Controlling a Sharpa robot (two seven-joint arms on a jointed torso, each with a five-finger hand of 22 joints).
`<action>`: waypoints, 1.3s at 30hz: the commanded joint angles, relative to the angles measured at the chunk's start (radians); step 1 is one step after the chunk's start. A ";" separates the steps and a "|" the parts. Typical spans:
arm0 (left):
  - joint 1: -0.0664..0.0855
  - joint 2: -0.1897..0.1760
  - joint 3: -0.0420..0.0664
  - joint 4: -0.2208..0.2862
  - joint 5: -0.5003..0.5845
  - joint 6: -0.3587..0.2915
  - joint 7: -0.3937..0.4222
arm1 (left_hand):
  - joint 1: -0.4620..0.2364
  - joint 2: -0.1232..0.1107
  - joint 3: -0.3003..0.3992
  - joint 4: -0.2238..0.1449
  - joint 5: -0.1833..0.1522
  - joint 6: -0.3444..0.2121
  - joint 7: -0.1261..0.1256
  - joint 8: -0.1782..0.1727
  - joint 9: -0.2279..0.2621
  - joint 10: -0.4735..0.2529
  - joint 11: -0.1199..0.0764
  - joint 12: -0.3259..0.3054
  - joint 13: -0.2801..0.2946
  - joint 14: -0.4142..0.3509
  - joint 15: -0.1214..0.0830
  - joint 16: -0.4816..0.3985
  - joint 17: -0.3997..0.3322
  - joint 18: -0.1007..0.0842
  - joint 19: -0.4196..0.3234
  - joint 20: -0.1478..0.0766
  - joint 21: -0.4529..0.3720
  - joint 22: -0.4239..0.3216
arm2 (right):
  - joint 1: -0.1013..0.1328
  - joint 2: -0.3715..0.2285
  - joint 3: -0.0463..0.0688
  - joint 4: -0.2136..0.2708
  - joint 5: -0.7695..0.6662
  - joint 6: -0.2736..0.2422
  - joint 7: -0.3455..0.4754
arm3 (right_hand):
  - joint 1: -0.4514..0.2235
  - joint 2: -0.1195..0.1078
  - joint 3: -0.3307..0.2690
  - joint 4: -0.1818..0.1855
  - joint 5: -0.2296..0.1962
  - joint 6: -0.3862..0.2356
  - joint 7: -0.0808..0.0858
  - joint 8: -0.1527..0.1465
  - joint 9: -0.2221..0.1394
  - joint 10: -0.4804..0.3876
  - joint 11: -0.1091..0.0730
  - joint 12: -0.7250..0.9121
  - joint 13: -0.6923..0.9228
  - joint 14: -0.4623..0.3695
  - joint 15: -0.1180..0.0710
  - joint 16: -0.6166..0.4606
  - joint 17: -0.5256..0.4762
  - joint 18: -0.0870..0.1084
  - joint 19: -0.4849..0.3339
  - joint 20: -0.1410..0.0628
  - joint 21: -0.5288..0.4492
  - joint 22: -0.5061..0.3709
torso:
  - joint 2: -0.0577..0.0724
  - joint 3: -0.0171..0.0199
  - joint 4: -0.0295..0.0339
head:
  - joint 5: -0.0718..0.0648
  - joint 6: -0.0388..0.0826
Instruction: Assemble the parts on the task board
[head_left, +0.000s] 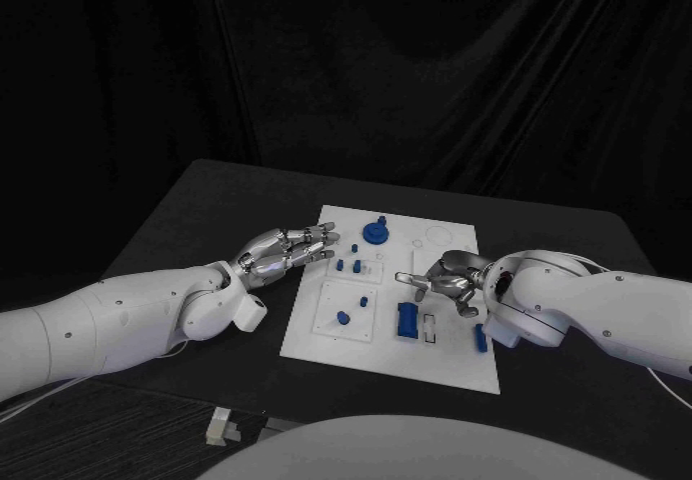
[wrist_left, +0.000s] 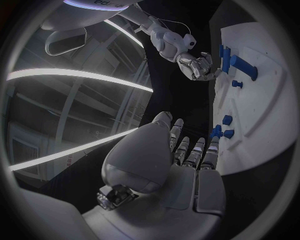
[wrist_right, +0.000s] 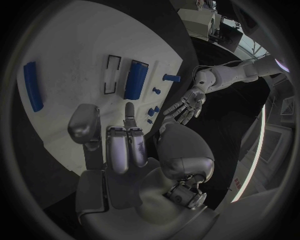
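Note:
The white task board (head_left: 447, 360) lies in the middle of the table. On it are a round blue part (head_left: 376, 234), several small blue pegs (head_left: 355, 267), a blue block (head_left: 408, 320) and a blue bar (head_left: 480, 338). My left hand (head_left: 289, 250) hovers at the board's left edge with its fingers spread and holds nothing. In the left wrist view its fingertips (wrist_left: 212, 145) end just short of two pegs (wrist_left: 220, 132). My right hand (head_left: 444, 278) is over the board's right half, empty. Its fingers (wrist_right: 128, 137) point toward the blue block (wrist_right: 135, 79) and an empty rectangular slot (wrist_right: 112, 74).
The black table (head_left: 202, 210) surrounds the board, with bare room to the left and behind. A small white object (head_left: 221, 426) lies near the table's front left corner. The blue bar (wrist_right: 32, 85) lies at the board's near right corner.

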 joint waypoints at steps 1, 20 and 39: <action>-0.001 0.000 0.001 0.001 0.006 0.012 0.010 | 0.006 0.003 0.038 -0.001 0.010 0.004 0.005 0.014 0.007 -0.004 0.009 0.018 0.000 0.002 0.007 0.014 0.007 -0.028 -0.007 -0.003 -0.007 -0.011 | -0.001 -0.004 0.001 -0.004 0.010 -0.049 0.045 | 0.018 0.036 -0.059 -0.001 0.022 -0.070 0.011 -0.053 -0.055 0.100 0.002 0.012 0.268 0.098 0.004 0.014 0.261 0.014 0.008 0.009 0.009 0.145 | 0.000 -0.0002 0.0001 | 0.001 0.000; -0.002 -0.006 0.001 0.008 0.006 0.000 0.050 | 0.008 0.000 0.049 -0.003 0.013 0.017 0.007 0.018 0.008 0.002 0.013 0.031 0.002 0.006 0.003 0.021 0.008 -0.024 0.000 -0.003 -0.004 0.001 | -0.001 -0.072 0.000 0.041 -0.169 -0.258 0.248 | 0.257 0.046 -0.097 -0.010 0.171 -0.026 -0.002 -0.047 -0.216 0.100 -0.013 0.012 0.268 0.100 -0.008 0.020 0.268 0.008 0.014 0.001 0.055 0.154 | -0.001 0.0002 -0.0007 | 0.004 0.000; -0.002 -0.011 0.001 0.014 0.006 -0.013 0.091 | 0.006 -0.013 0.066 -0.003 0.018 0.027 0.006 0.023 0.009 0.017 0.013 0.056 0.005 0.016 -0.009 0.035 0.010 -0.013 0.019 -0.004 0.004 0.024 | 0.023 -0.196 0.000 0.093 -0.503 0.109 -0.112 | 0.374 0.011 -0.063 -0.029 0.173 0.291 -0.077 0.108 -0.139 0.100 -0.054 0.012 0.268 0.097 -0.039 0.007 0.252 -0.013 0.048 -0.026 0.169 0.181 | -0.002 -0.0002 -0.0013 | -0.003 0.000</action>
